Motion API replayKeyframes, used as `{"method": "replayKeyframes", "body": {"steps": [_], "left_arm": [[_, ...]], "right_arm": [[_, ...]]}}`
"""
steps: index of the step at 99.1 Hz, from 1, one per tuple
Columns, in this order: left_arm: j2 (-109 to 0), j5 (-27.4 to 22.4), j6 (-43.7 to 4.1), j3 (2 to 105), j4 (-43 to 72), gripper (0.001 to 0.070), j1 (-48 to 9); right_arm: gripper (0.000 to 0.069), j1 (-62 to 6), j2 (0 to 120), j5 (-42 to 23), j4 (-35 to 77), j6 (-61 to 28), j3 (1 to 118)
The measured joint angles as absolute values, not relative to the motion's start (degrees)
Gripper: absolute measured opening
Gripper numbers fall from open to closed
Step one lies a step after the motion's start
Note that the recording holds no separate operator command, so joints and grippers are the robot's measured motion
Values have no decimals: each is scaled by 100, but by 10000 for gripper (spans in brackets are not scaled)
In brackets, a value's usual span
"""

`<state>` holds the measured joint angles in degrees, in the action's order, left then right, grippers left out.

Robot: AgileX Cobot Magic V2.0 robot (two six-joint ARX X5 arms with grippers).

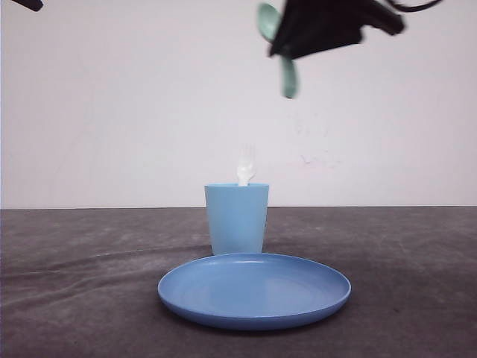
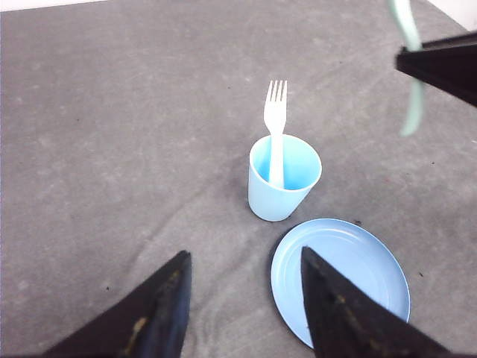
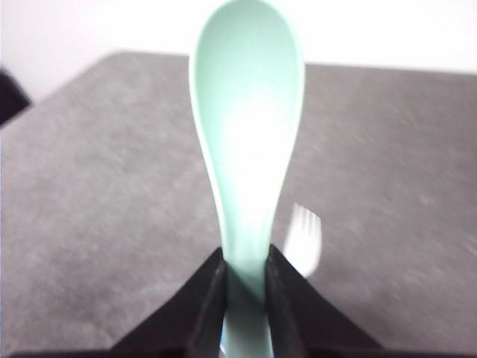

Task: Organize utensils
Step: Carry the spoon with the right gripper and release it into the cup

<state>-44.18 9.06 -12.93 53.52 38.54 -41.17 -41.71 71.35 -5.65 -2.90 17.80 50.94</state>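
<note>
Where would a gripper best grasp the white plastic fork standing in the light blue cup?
Judging by its pose, on the white plastic fork's neck just below the tines, coming straight down from above: it stands tines-up in the light blue cup, whose wall encloses the lower handle.

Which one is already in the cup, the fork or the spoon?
The white fork, standing tines-up inside the blue cup. The green spoon is up in the air, held by the right end effector.
</note>
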Motion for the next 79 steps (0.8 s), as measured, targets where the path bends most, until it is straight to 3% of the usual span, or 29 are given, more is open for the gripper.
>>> {"method": "replayKeyframes", "body": {"steps": [52, 79], "left_arm": [[-4418, 906, -1385, 5352, 3857, 275, -4117], [-4418, 906, -1444, 5352, 3879, 275, -4117]], "right_arm": [[63, -4252, 8897, -596, -1675, 1559, 5098], [63, -4270, 9295, -602, -1708, 1481, 5107]]}}
